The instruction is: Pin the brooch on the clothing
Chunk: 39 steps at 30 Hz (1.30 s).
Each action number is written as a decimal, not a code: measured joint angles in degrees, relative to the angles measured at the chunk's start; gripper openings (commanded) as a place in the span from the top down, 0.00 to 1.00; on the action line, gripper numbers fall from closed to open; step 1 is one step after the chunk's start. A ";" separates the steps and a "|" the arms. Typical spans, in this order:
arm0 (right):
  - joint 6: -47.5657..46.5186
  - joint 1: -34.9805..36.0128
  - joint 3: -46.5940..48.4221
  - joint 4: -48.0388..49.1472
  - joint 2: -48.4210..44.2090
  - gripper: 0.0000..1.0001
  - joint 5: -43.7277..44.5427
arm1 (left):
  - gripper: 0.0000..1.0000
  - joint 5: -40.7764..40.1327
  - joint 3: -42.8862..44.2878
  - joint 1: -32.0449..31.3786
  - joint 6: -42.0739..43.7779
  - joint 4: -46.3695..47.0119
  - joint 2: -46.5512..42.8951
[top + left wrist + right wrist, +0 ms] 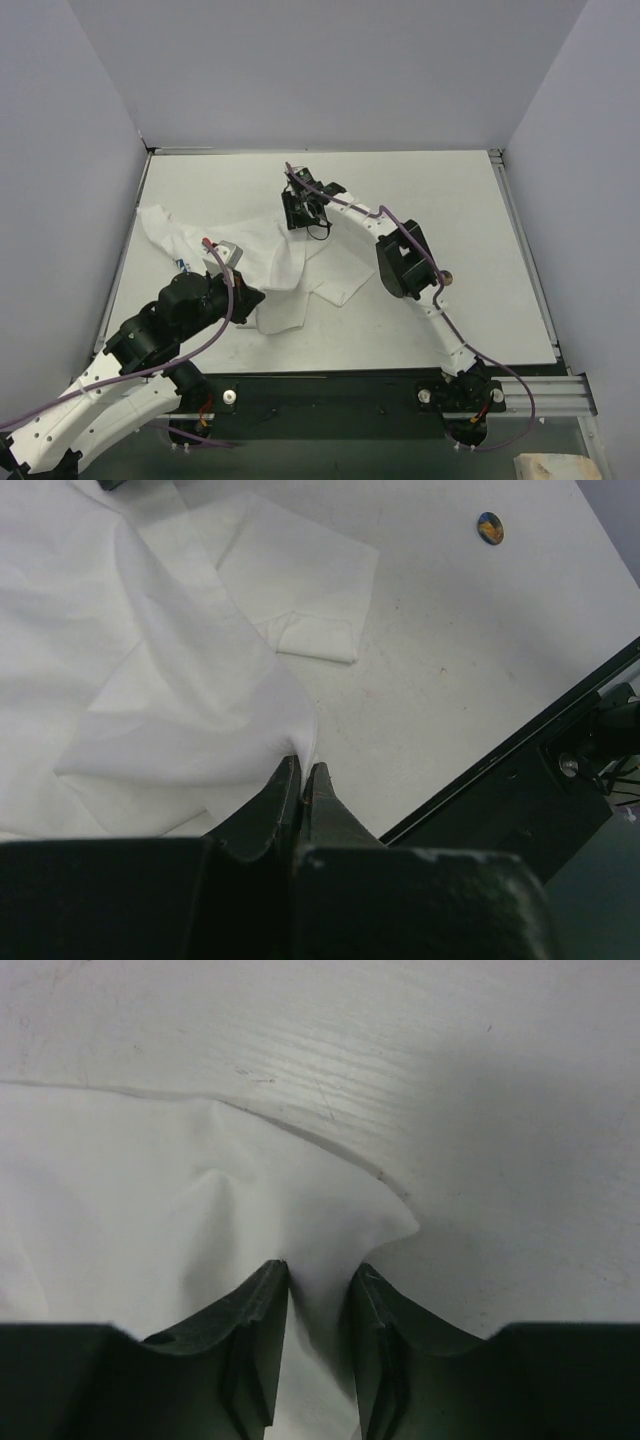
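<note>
The T-shirt point(170, 680) is pinched in the closed left gripper point(303, 767). A fold is straddled by the right gripper point(320, 1272) — jaws parted, brooch point(490, 527) seen well apart.

This is a robotics lab test cell. A white counter point(470, 200) sits boxed in by plain pale-grey panels point(300, 70) at nine, twelve and three o'clock, like a screened recording booth. At six o'clock a black base plate point(330, 392) and a slotted aluminium rail point(545, 395) carry two machine arms bolted side by side, the left arm point(160, 325) and the right arm point(405, 262), with purple cables point(232, 300) looped along their links. The wrist views show the counter's surface scuffed and finely scratched under flat, even lighting.
</note>
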 measured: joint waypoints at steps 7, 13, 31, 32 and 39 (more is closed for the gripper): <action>1.14 -0.96 0.55 -1.33 0.55 1.00 -1.09 | 1.00 -0.20 0.15 0.00 0.31 0.00 -0.44; 1.44 -3.30 0.50 -4.39 -1.01 1.00 -3.93 | 1.00 -4.55 5.25 0.00 2.62 -0.87 3.28; 2.23 -17.05 2.03 -2.89 -45.05 1.00 -9.86 | 1.00 -24.59 61.44 5.40 15.54 -3.54 37.24; 2.23 -16.92 2.03 -2.78 -46.95 1.00 -9.88 | 1.00 -25.44 65.81 5.66 16.28 -4.57 38.80; 1.79 -17.73 -0.76 -1.01 -58.10 1.00 -9.70 | 1.00 -29.73 88.35 5.90 22.12 -8.09 44.44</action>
